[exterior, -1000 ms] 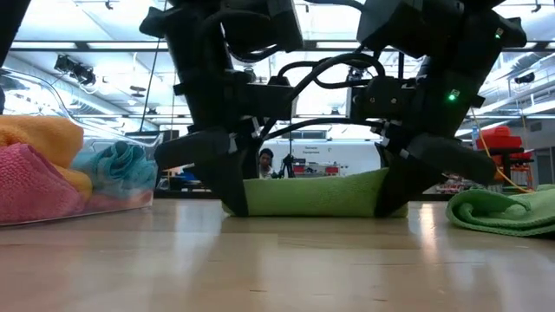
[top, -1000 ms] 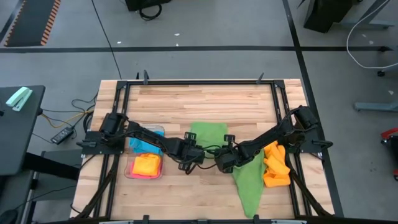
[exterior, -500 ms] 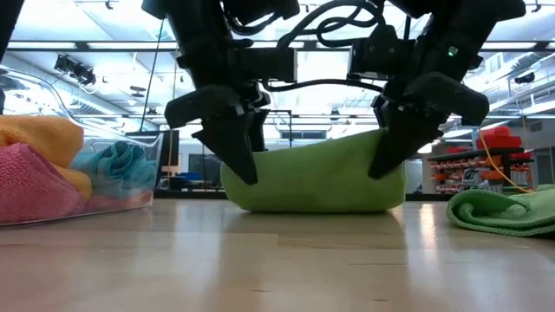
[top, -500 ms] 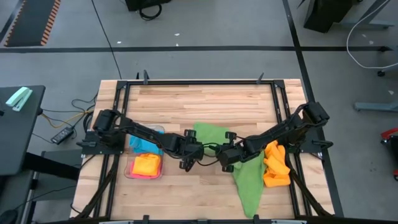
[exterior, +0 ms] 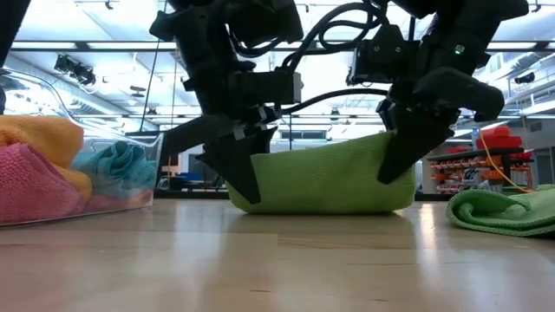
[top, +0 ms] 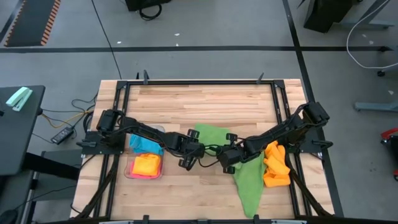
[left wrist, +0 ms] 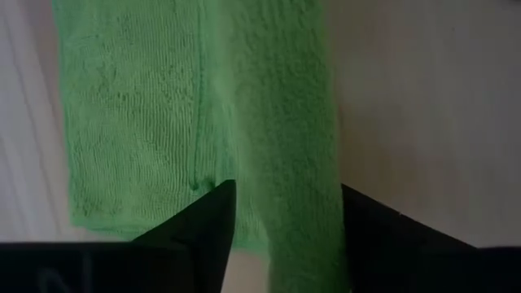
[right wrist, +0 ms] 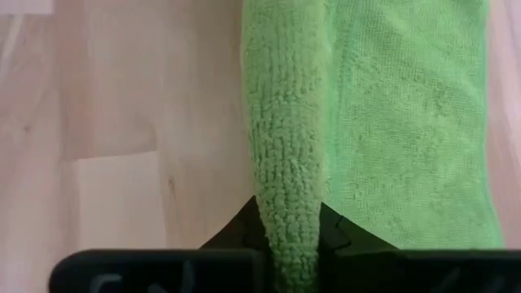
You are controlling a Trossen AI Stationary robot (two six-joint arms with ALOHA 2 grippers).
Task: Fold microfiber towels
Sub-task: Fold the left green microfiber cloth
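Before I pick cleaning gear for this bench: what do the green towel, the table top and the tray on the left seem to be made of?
Green towel: soft knitted microfibre, judging by its fuzzy looped pile and ribbed rows; matte.
Table top: pale wooden planks, butcher-block style, with visible seams and grain; the low view shows a slight sheen, so probably sealed.
Tray: see-through wall with glints, likely clear hard plastic.

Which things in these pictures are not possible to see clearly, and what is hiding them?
- High view: the middle of the green towel lies under both arms.
- High view: whether the left claw grips the towel; too small.
- Low view: the towels in the clear tray blur into each other, so their number is uncertain.
- Right wrist view: the right claw is pinched on a towel fold that covers its fingertips.
- Low view: the second green towel is cut by the edge.
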